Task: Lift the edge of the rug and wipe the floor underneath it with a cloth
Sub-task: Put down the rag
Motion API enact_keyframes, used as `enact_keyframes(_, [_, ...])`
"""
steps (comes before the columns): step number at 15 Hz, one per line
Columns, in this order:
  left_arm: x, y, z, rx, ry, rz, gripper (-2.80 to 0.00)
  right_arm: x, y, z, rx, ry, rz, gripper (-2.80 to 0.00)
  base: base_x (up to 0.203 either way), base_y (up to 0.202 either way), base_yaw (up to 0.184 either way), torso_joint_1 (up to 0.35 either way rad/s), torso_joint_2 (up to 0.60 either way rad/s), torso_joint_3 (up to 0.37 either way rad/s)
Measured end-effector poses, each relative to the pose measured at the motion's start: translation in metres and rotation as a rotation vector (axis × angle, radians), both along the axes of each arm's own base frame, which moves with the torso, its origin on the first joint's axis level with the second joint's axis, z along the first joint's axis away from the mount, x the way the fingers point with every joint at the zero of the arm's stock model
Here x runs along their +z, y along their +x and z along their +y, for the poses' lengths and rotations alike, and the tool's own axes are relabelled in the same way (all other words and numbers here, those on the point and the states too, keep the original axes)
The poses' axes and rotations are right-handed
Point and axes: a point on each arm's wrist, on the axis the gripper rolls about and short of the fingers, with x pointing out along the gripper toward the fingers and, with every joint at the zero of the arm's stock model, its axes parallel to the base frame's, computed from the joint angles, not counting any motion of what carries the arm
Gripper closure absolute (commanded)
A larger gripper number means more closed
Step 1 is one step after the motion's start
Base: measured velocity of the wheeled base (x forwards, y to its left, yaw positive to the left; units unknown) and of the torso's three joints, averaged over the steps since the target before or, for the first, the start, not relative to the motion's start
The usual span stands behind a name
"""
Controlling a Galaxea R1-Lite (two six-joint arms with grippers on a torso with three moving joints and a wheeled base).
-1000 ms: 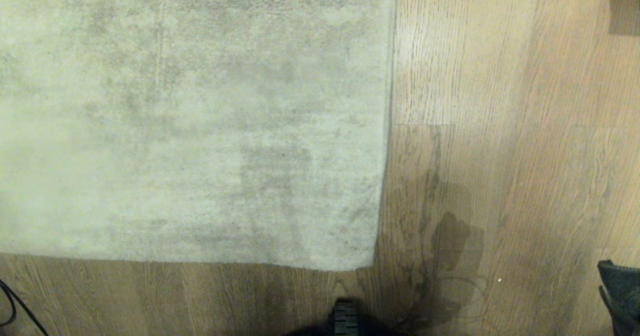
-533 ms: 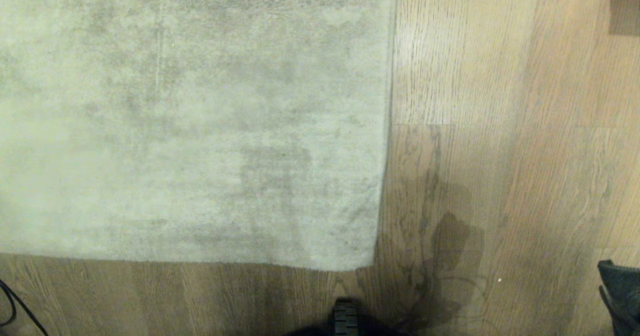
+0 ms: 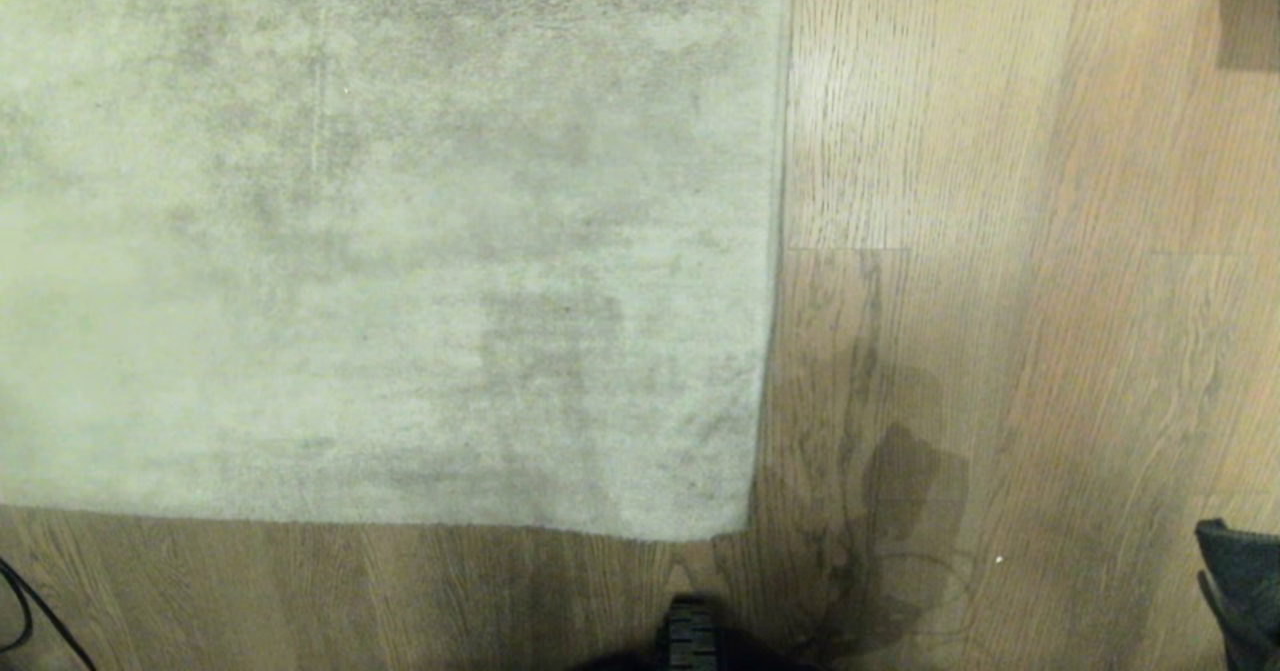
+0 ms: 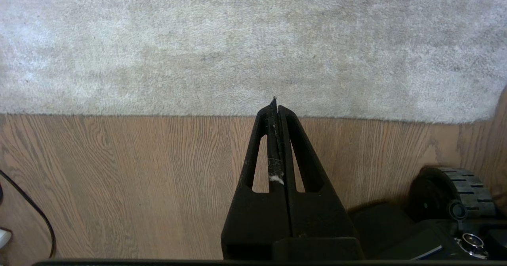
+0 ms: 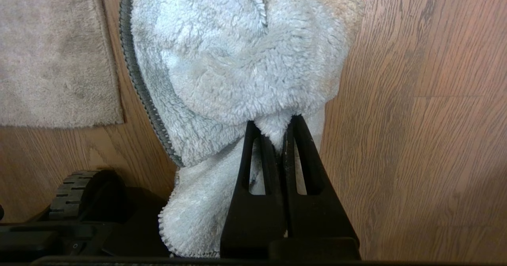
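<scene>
The mottled grey-beige rug (image 3: 380,241) lies flat, and its rug edge (image 3: 775,281) runs down to a corner (image 3: 735,529) on the oak-plank floor (image 3: 1000,251). In the left wrist view my left gripper (image 4: 275,103) is shut and empty, hanging above the floor (image 4: 119,171) just short of the rug's near border (image 4: 158,114). My right gripper (image 5: 277,123) is shut on the fluffy pale blue-white cloth (image 5: 237,52), which bunches past the fingertips and hangs over the floor (image 5: 416,119) beside the rug corner (image 5: 115,119). Neither gripper shows in the head view.
My base wheel (image 3: 692,636) sits at the near edge by the rug corner, also seen as a wheel (image 4: 461,186) and a wheel (image 5: 71,194). A black cable (image 3: 30,601) crosses the near left floor. A dark object (image 3: 1240,581) stands near right.
</scene>
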Motion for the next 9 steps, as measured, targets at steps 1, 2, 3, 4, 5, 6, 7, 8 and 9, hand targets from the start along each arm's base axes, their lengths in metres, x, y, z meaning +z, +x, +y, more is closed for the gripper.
enact_keyframes(1, [0.0,0.0,0.0,0.0,0.0,0.0,0.0,0.0,0.0,0.0,0.0,0.0,0.0,0.0,0.0,0.0,0.0,0.0,0.0,0.0])
enact_keyframes(2, [0.0,0.0,0.0,0.0,0.0,0.0,0.0,0.0,0.0,0.0,0.0,0.0,0.0,0.0,0.0,0.0,0.0,0.0,0.0,0.0])
enact_keyframes(3, [0.0,0.0,0.0,0.0,0.0,0.0,0.0,0.0,0.0,0.0,0.0,0.0,0.0,0.0,0.0,0.0,0.0,0.0,0.0,0.0])
enact_keyframes(4, [0.0,0.0,0.0,0.0,0.0,0.0,0.0,0.0,0.0,0.0,0.0,0.0,0.0,0.0,0.0,0.0,0.0,0.0,0.0,0.0])
enact_keyframes(5, [0.0,0.0,0.0,0.0,0.0,0.0,0.0,0.0,0.0,0.0,0.0,0.0,0.0,0.0,0.0,0.0,0.0,0.0,0.0,0.0])
enact_keyframes(6, [0.0,0.0,0.0,0.0,0.0,0.0,0.0,0.0,0.0,0.0,0.0,0.0,0.0,0.0,0.0,0.0,0.0,0.0,0.0,0.0])
enact_keyframes(7, [0.0,0.0,0.0,0.0,0.0,0.0,0.0,0.0,0.0,0.0,0.0,0.0,0.0,0.0,0.0,0.0,0.0,0.0,0.0,0.0])
enact_keyframes(8, [0.0,0.0,0.0,0.0,0.0,0.0,0.0,0.0,0.0,0.0,0.0,0.0,0.0,0.0,0.0,0.0,0.0,0.0,0.0,0.0])
enact_keyframes(9, [0.0,0.0,0.0,0.0,0.0,0.0,0.0,0.0,0.0,0.0,0.0,0.0,0.0,0.0,0.0,0.0,0.0,0.0,0.0,0.0])
